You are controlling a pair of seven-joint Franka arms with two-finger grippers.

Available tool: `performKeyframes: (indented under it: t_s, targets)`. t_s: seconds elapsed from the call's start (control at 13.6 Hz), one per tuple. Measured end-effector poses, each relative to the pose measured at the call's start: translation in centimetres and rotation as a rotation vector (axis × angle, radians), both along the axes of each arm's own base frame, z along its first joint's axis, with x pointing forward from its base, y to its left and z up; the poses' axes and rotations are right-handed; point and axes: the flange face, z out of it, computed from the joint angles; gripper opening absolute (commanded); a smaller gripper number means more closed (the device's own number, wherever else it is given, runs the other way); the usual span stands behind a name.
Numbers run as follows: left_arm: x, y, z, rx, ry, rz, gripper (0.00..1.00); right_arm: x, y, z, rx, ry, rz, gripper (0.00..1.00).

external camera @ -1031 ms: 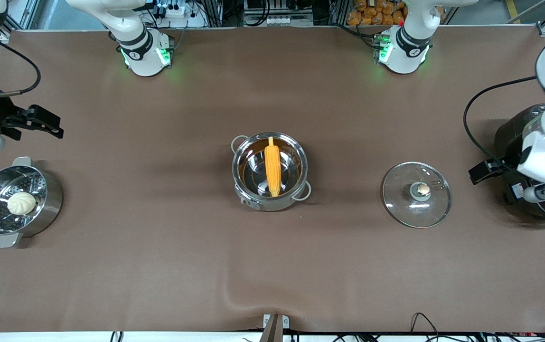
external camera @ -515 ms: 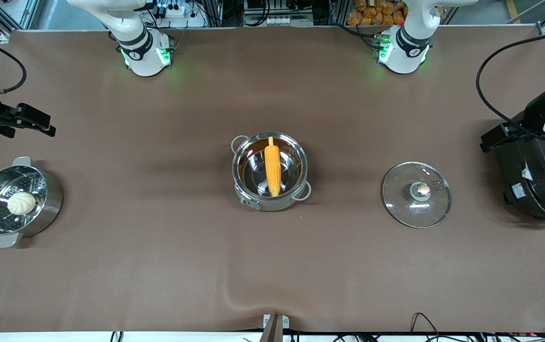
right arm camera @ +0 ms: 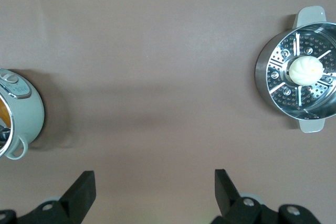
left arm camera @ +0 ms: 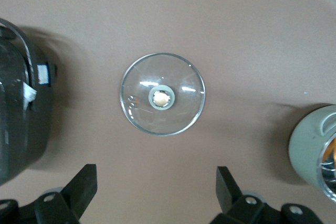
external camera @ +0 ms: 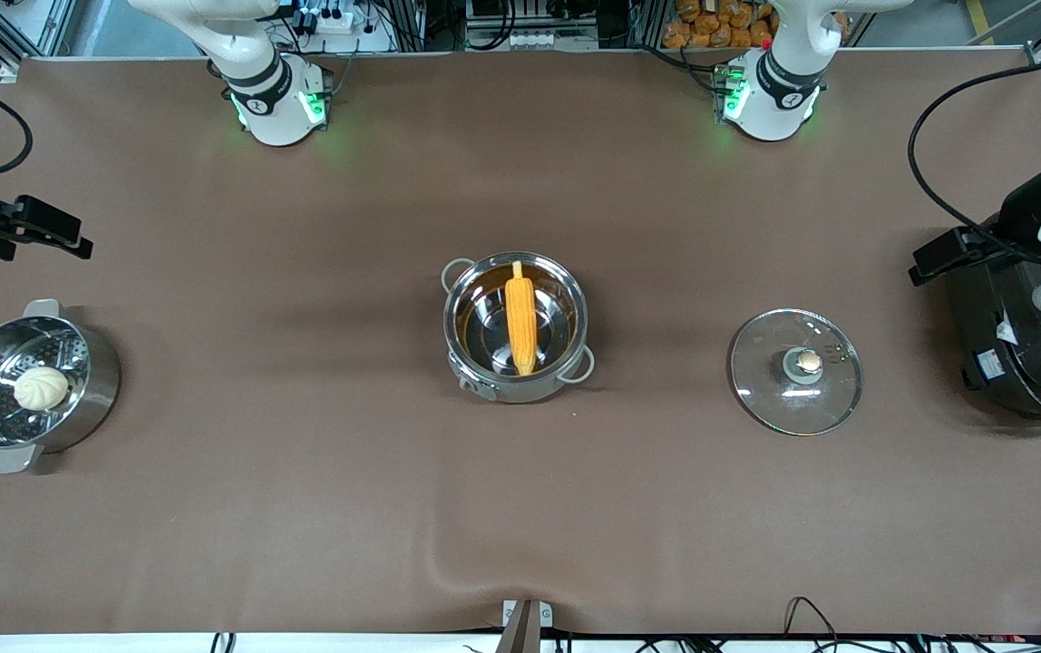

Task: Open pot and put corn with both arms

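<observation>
The steel pot (external camera: 510,388) stands uncovered at the table's middle. The yellow-orange corn (external camera: 520,325) lies inside it, its pale stub toward the robots' bases. The glass lid (external camera: 796,370) with its tan knob lies flat on the table toward the left arm's end; it also shows in the left wrist view (left arm camera: 162,94). My left gripper (external camera: 929,258) is open and empty, raised over the rice cooker's edge (left arm camera: 156,187). My right gripper (external camera: 67,238) is open and empty, raised over the table at the right arm's end (right arm camera: 155,187).
A black rice cooker (external camera: 1010,345) stands at the left arm's end, beside the lid. A steel steamer pot (external camera: 99,381) with a white bun (external camera: 40,388) in it stands at the right arm's end. The brown cloth has a wrinkle near the front edge.
The left gripper has risen a little and drawn back toward the robots' bases, still near the rice cooker's edge; the right one has barely moved. Pot, corn and lid have not moved.
</observation>
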Motion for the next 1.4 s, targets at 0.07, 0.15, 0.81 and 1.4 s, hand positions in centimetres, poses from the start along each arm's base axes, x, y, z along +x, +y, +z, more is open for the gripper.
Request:
performKeyframes:
  t_s: [0.07, 0.15, 0.81, 1.4]
  targets:
    - [-0.3, -0.1, 0.5, 0.002, -0.009, -0.007, 1.0, 0.0, 0.2, 0.0, 0.0, 0.0, 0.002, 1.0]
    - [-0.4, -0.1, 0.9, 0.004, -0.015, -0.01, 1.0, 0.0, 0.3, 0.0, -0.003, 0.0, 0.005, 1.0]
    - [-1.5, 0.4, 1.8, 0.02, 0.034, -0.065, 1.0, 0.0, 0.9, 0.7, -0.059, -0.015, 0.062, 1.0]
    - [-1.8, 1.3, 2.3, 0.021, 0.042, -0.048, 1.0, 0.0, 0.9, 0.7, -0.059, -0.014, 0.064, 1.0]
